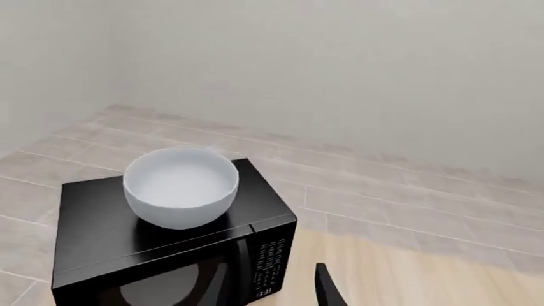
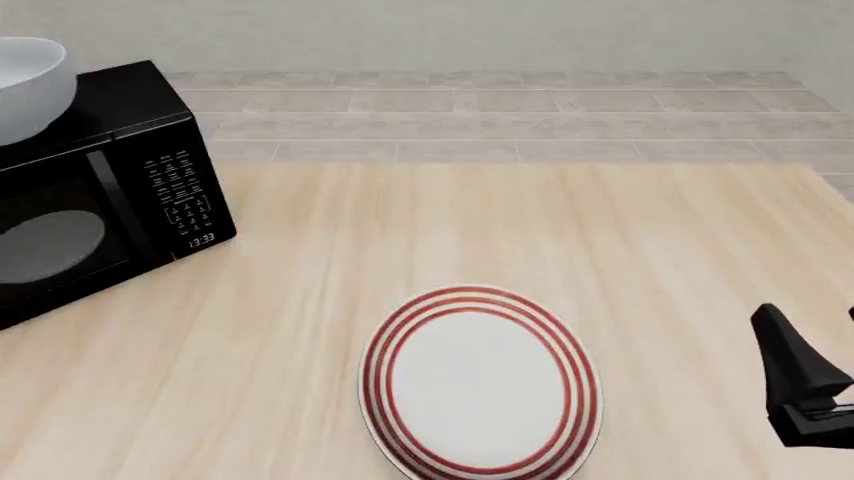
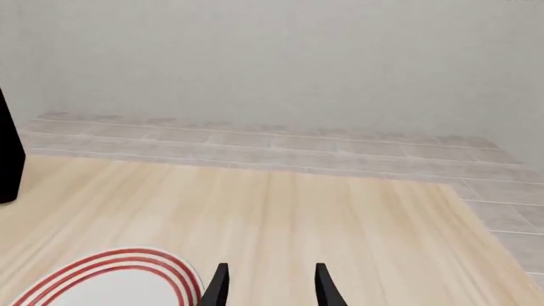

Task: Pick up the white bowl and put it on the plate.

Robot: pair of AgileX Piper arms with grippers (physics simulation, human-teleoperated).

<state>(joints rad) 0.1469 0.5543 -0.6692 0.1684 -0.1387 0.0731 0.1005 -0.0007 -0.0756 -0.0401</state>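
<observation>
My right end effector [image 3: 267, 287] has its fingers apart and holds nothing, low over the table [image 2: 534, 230]. The plate [image 2: 481, 385] lies flat just beside it, toward the left. My left end effector [image 1: 272, 287] is also apart and empty; the white bowl [image 1: 181, 186] stands upright ahead of it on top of the black microwave [image 2: 120, 180], well apart from the plate.

Plain glossy white bowl [image 2: 27, 85] is sitting on a black microwave [image 2: 100, 190]; the white plate [image 2: 481, 385] is showing three red rings; the surface [image 2: 534, 230] is looking pale wood-grained.
</observation>
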